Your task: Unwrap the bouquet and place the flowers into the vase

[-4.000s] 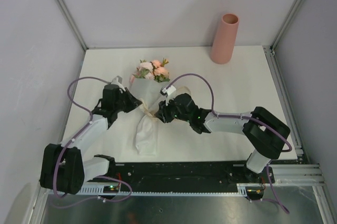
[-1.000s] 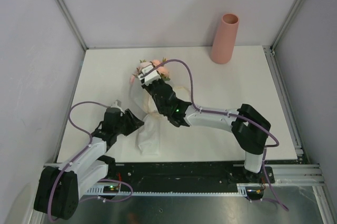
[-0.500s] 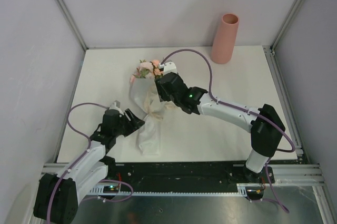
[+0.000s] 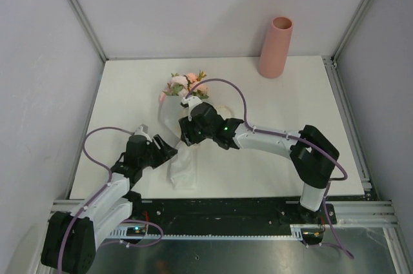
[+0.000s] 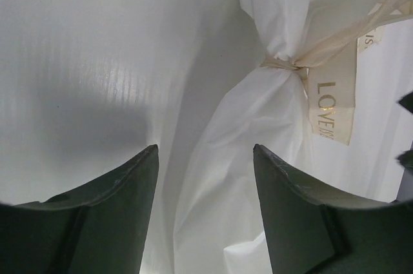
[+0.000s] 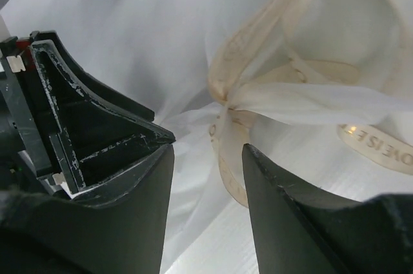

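The bouquet (image 4: 171,114) lies on the white table, still wrapped in white paper (image 5: 258,132) and tied with a cream ribbon (image 6: 227,97). Its pink and peach flowers (image 4: 186,84) point toward the back. My left gripper (image 4: 171,152) is open at the narrow tail of the wrap. In the left wrist view the paper lies loose between its fingers (image 5: 145,177), below the ribbon knot (image 5: 284,64). My right gripper (image 4: 184,136) is open just above the knot, and a ribbon tail (image 6: 231,158) hangs between its fingertips. The salmon-pink vase (image 4: 275,47) stands upright at the back right.
The two grippers are close together over the bouquet's waist, and the left gripper's finger (image 6: 90,129) shows in the right wrist view. A printed ribbon end (image 5: 335,103) trails to the right. Grey enclosure walls and metal posts border the table (image 4: 290,126).
My right gripper has come back from the flower heads to the ribbon knot at the bouquet's waist. The left arm has moved down to the tail of the wrap. The bouquet lies where it was.
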